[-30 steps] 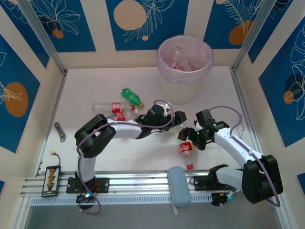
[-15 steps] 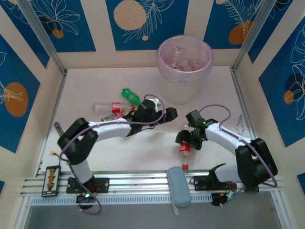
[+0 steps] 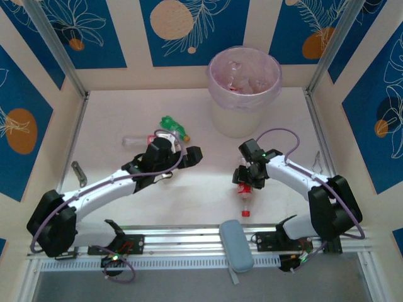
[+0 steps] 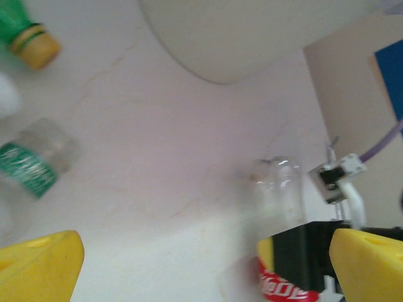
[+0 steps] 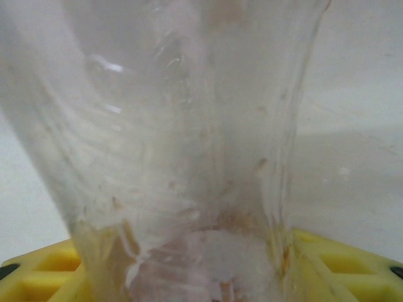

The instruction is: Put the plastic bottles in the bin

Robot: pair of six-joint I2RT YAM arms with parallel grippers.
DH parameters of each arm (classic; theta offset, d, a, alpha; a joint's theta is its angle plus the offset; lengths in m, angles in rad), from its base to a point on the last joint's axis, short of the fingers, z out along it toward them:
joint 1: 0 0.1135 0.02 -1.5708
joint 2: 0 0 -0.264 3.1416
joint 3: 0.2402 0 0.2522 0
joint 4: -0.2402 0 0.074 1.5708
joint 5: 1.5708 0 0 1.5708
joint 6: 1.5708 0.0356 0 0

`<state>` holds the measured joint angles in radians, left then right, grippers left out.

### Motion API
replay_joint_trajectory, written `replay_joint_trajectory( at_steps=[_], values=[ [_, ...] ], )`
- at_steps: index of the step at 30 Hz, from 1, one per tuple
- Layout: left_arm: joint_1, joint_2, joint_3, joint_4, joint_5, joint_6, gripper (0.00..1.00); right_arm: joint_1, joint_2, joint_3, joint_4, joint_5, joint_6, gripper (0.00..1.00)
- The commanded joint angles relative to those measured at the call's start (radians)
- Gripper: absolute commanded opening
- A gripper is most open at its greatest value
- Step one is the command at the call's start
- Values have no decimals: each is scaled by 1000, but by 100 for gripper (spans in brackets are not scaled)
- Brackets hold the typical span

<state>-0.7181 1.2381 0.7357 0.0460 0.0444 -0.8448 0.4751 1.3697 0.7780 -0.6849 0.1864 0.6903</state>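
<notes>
At the middle of the tabletop (image 3: 208, 204), the right tool (image 3: 247, 178) has clenched onto a red-labelled bottle (image 3: 244, 193), well short of the bin (image 3: 234, 121). The left tool (image 3: 192, 155), spread wide, has retreated toward the remaining bottles (image 3: 174, 124). Lifting likely comes next.

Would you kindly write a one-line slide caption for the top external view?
Right tool around a red-labelled bottle on the table, the lined bin beyond.
</notes>
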Motion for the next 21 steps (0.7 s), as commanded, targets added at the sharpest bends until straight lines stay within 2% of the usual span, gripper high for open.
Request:
replay_joint_trajectory(
  at_steps=[1,6,11,15,21],
  values=[
    [31,-83,-39,-93,-55,39,100,13,-70,63,-90,27,-83,54],
    [84,-188,-82,-183,-104,58,100,33,-177,129,-143,-75,-242,53],
    [111,-223,-80,-239,-122,83,100,36,-267,225,-165,-174,-352,52],
    [112,-213,-55,-305,-143,119,100,39,-266,384,-196,-259,-414,50],
    [112,-197,-22,-378,-153,165,100,27,-195,663,-179,-272,-518,49]
  ],
)
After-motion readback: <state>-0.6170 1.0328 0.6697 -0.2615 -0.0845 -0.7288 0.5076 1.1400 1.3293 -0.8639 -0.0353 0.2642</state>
